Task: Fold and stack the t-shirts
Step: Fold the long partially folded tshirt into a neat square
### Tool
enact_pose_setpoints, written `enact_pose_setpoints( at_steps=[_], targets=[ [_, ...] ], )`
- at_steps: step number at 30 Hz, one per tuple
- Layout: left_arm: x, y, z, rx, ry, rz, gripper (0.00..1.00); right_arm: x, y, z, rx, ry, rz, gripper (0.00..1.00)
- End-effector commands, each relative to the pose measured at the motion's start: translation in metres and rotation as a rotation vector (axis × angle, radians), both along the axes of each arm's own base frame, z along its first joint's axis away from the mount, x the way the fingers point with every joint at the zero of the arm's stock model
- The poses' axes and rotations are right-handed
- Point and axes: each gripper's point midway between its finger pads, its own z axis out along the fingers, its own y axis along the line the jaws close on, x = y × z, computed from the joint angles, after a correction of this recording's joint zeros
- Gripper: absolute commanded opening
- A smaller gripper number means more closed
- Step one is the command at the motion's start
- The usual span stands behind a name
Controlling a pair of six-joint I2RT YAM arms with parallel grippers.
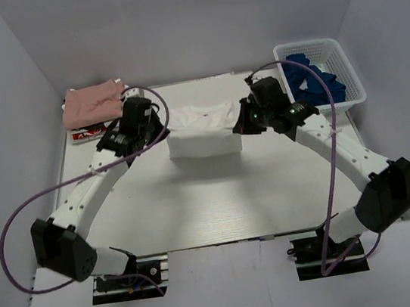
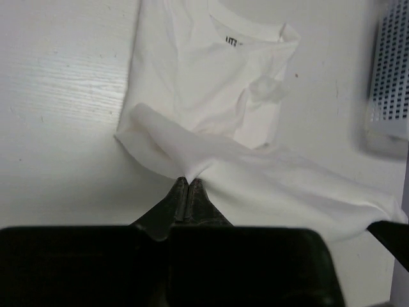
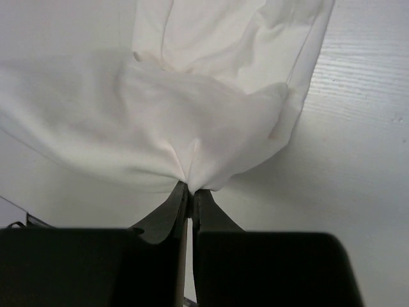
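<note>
Both arms have the big white tee [image 1: 205, 142] pinched at once. The left gripper [image 2: 188, 187] is clamped tight on a bunched bit of the tee's near-left edge, and the cloth fans out straight from the closed tips. The right gripper [image 3: 189, 192] does the same on the near-right edge, jaws squeezed together with a puckered wad of fabric coming out of them. So the tee sits right between the two grippers and just beyond their tips, in the middle of the pale wood-grain table [image 1: 220, 205]. The fabric is thin, soft and matte, creased where it's gathered and smooth where it lies flat. From above, the held part reads as a chunky folded band running left to right, which is the long axis, and it throws a shadow on the table on its near side. The flatter part lies past that, with the ribbed collar [image 2: 246, 25] and a small dark neck label [image 2: 232, 42] pointing at the far edge. Far left of the white tee there's a folded pink tee [image 1: 91, 102] lying on a white-and-red printed tee [image 1: 84, 134]. Far right of it is a white plastic mesh basket [image 1: 348, 64] with crumpled blue cloth [image 1: 315, 81] in it.
</note>
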Motion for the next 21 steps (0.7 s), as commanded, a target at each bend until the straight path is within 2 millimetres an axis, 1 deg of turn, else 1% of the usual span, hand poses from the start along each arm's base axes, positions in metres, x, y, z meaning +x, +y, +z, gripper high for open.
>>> enact_pose_setpoints(
  at_steps=[1,2,3,4,5,6,7,8,9,10,11,12,13,14,15,16,17,18,19,20,21],
  targets=[
    [0.034,0.01,0.005,0.06,-0.002,0.109,0.0,0.034,-0.001,0.022,0.012,-0.054,-0.053,0.0],
    [0.043,0.016,0.002,0.083,0.004,0.139,0.0,0.044,0.0,0.021,0.011,-0.049,-0.059,0.0],
    [0.047,0.014,-0.001,0.091,0.017,0.139,0.0,0.055,0.0,0.02,0.011,-0.042,-0.068,0.0],
    [0.059,0.016,0.01,0.084,-0.006,0.159,0.0,0.064,-0.005,0.021,0.011,-0.046,-0.085,0.0],
    [0.07,0.017,-0.003,0.107,0.019,0.163,0.0,0.073,-0.002,0.022,0.012,-0.048,-0.09,0.0],
    [0.076,0.014,-0.003,0.106,0.018,0.163,0.0,0.088,-0.006,0.023,0.02,-0.048,-0.104,0.0],
    [0.088,0.015,0.007,0.095,-0.002,0.177,0.0,0.093,-0.007,0.023,0.024,-0.044,-0.106,0.0],
    [0.097,0.02,0.006,0.106,-0.004,0.184,0.0,0.107,0.0,0.024,0.036,-0.045,-0.095,0.0],
    [0.105,0.016,-0.007,0.119,0.019,0.182,0.0,0.112,0.002,0.023,0.047,-0.034,-0.089,0.0],
    [0.117,0.019,-0.001,0.117,0.003,0.191,0.0,0.118,-0.003,0.02,0.045,-0.024,-0.098,0.0],
    [0.125,0.021,-0.002,0.123,-0.002,0.178,0.0,0.129,0.002,0.015,0.051,-0.004,-0.076,0.0],
    [0.13,0.016,-0.006,0.118,0.005,0.167,0.0,0.137,-0.001,0.015,0.053,-0.004,-0.088,0.0],
    [0.143,0.017,-0.015,0.125,0.012,0.166,0.0,0.141,-0.003,0.01,0.057,0.012,-0.097,0.0],
    [0.149,0.016,-0.02,0.138,0.007,0.155,0.0,0.151,0.001,0.005,0.064,0.02,-0.099,0.0],
    [0.161,0.015,-0.021,0.123,-0.017,0.145,0.0,0.163,-0.001,-0.002,0.071,0.031,-0.112,0.0],
    [0.17,0.011,-0.02,0.104,-0.029,0.12,0.0,0.172,0.004,-0.007,0.093,0.044,-0.099,0.0],
    [0.178,0.006,-0.04,0.12,0.002,0.1,0.0,0.179,0.004,-0.01,0.097,0.043,-0.093,0.0],
    [0.191,0.007,-0.035,0.11,-0.023,0.111,0.0,0.196,0.006,-0.023,0.099,0.05,-0.097,0.0],
    [0.197,0.003,-0.039,0.104,-0.02,0.102,0.0,0.208,0.006,-0.022,0.113,0.022,-0.099,0.0],
    [0.206,0.005,-0.043,0.106,-0.025,0.1,0.0,0.216,0.008,-0.024,0.124,0.01,-0.094,0.0],
    [0.222,0.006,-0.054,0.103,-0.032,0.109,0.0,0.235,0.006,-0.046,0.131,0.028,-0.113,0.0]
  ],
)
